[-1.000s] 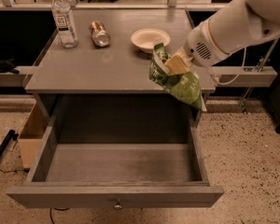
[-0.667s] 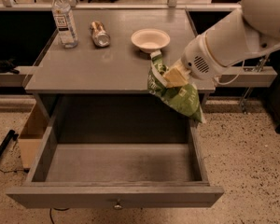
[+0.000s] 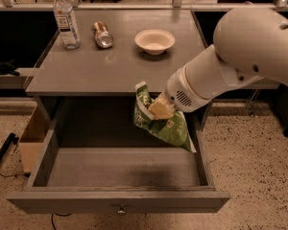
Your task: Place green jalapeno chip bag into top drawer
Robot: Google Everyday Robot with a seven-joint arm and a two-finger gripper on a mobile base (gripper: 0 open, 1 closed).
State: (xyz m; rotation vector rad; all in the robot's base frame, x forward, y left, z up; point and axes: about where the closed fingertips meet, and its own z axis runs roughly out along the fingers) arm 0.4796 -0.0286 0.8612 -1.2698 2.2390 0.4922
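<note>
Green jalapeno chip bag [image 3: 172, 129] hangs clamped in pincer [image 3: 158, 109] above top drawer [image 3: 86, 200]

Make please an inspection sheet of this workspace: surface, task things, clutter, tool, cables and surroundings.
Surface: grey table top, with three items at its far side.
Job's things: the green jalapeno chip bag hangs from the tool over the right rear part of the top drawer. The drawer is pulled out. The bag is not yet released.
Clutter: water bottle upright; silver can lying on its side; white bowl upright.
Tool: tool at the table's front edge, right of the middle, shut on the bag's upper part.
Cables: thin cable on the floor below the drawer front.
Surroundings: speckled floor; cardboard box left of the drawer.
</note>
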